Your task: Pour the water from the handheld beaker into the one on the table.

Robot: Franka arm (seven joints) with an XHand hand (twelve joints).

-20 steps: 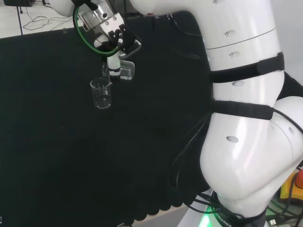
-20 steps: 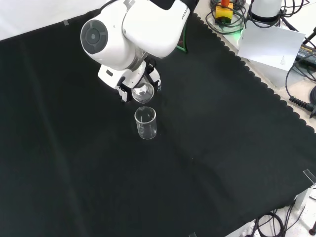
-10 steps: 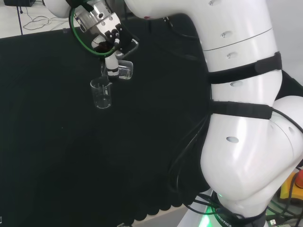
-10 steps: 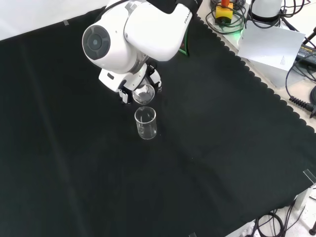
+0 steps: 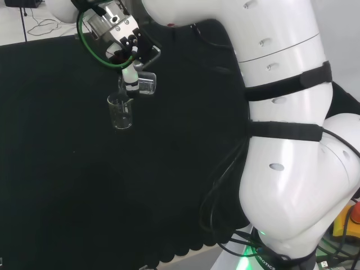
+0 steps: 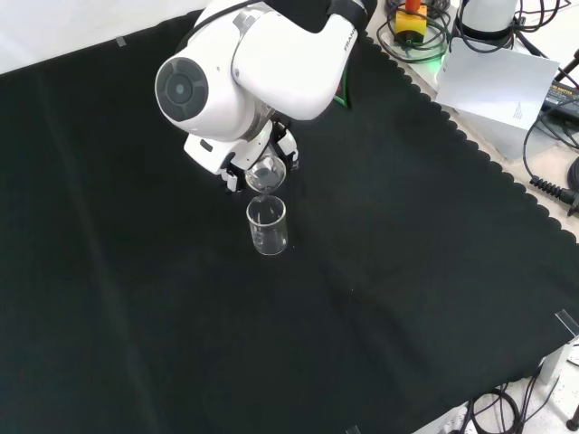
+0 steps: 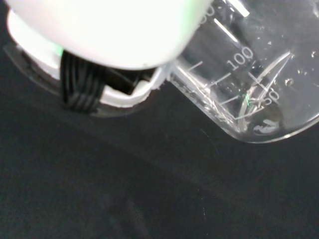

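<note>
Clear glass beaker (image 7: 249, 74) tipped in hand (image 5: 130, 79)

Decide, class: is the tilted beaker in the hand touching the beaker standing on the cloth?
Cannot tell. In the head view the held beaker has its mouth end right at the standing beaker rim; in the front view the two outlines meet, with neither contact nor a gap plain.
</note>
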